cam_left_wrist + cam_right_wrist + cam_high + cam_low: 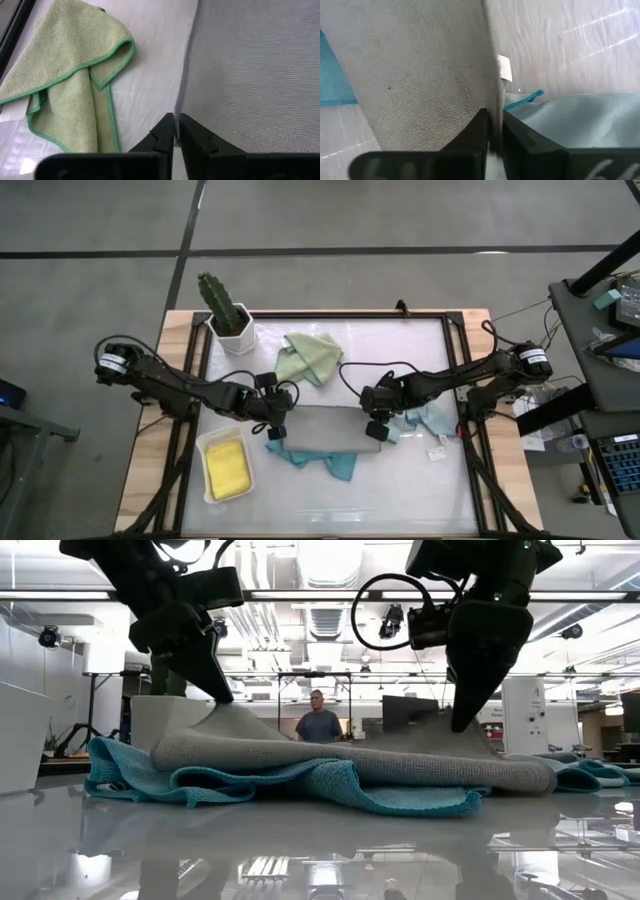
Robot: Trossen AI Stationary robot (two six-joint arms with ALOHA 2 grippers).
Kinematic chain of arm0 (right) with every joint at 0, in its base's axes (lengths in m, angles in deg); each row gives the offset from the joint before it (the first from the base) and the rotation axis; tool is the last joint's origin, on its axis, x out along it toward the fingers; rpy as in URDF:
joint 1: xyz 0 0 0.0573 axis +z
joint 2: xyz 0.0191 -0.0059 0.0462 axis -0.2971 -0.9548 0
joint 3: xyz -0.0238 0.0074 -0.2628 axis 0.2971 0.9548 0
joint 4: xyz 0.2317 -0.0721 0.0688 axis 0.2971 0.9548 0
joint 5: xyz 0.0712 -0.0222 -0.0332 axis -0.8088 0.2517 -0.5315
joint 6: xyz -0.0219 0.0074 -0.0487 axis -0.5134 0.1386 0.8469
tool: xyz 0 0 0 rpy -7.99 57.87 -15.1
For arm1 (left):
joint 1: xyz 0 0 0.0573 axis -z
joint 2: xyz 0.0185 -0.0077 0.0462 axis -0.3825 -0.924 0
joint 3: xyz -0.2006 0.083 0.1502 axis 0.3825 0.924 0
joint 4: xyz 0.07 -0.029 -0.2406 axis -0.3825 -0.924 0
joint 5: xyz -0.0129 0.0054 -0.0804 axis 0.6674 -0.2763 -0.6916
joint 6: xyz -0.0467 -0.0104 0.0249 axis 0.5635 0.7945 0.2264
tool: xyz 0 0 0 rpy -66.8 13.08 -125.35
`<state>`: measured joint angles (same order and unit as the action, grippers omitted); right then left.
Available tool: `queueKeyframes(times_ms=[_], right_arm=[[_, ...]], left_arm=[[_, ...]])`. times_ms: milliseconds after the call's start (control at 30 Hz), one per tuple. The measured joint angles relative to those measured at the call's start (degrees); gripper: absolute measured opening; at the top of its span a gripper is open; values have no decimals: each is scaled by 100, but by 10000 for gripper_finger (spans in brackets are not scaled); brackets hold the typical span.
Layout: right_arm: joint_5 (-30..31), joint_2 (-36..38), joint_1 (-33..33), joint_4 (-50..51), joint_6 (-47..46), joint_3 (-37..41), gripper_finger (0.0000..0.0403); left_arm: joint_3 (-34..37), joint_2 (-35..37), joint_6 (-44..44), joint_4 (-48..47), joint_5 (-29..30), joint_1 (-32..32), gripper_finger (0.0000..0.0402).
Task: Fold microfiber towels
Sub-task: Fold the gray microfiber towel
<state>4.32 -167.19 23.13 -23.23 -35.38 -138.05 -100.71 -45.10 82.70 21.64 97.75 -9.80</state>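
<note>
While both my grippers pinch its two ends, the grey towel (325, 430) lies flat mid-table over the teal towel (330, 462).
My left gripper (277, 430) and right gripper (378, 432) each clamp a finely woven grey edge; crumpled green towel (310, 355) behind, yellow towel (227, 468) in the white tray (205, 442), pale blue towel (432, 418) beside, glossy white table (400, 490).

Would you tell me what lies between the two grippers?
In the high view, the grey towel spans from the left gripper to the right gripper.
</note>
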Motion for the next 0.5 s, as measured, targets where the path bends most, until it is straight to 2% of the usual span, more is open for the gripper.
queueKeyframes(times_ms=[200,333,500], right_arm=[[4,0,0,-10,0,-4,100],[-2,2,0,34,0,-72,133],[-17,28,104,173,0,-144,156]], left_arm=[[0,0,32,14,216,1,78],[2,0,33,120,313,2,108],[-96,0,39,297,-176,153,114]])
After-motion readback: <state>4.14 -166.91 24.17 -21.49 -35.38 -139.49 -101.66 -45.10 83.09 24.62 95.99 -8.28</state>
